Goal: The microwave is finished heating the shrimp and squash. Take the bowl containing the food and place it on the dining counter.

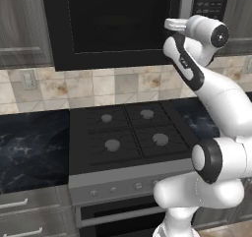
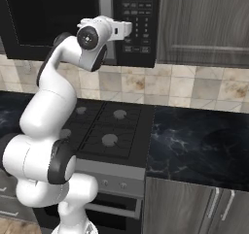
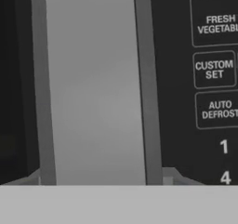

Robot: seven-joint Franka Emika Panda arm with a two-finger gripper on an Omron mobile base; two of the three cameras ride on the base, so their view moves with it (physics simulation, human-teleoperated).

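Notes taken standing behind the robot, reading the scene left to right.

Far left: a stretch of black marbled table (image 1: 29, 147) under a tiled wall. Beside it, the black four-burner stovetop (image 1: 125, 133), nothing standing on it. Above the stove hung the microwave (image 1: 113, 24), dark glass door shut.

Right of the glass ran the silver handle strip (image 3: 95, 88), and beyond that the button panel (image 2: 136, 19), where the hand view read "custom set" and "auto defrost". The arm reached up to the handle; the claw (image 1: 173, 24) sat right at it. In the hand view the strip stood square ahead and very close, with two small light grey finger tips (image 3: 169, 176) rising at either side of its lower end, so the fingers appeared to straddle the handle. Whether they were already clamped on it or a little off it, I could not tell.

The bowl, shrimp and squash could not be seen; judged to be inside, behind the closed door.

Judgement on handling: the door should be stiff and hinged, so the pull should follow its arc, gripping the strip across its width. The bowl, being glossy and deep, would likely be slippery and breakable; best taken by pinching the rim wall and kept level so the loose food stays in.

Far right: grey cabinets (image 2: 204, 24) above another dark table (image 2: 199, 141).
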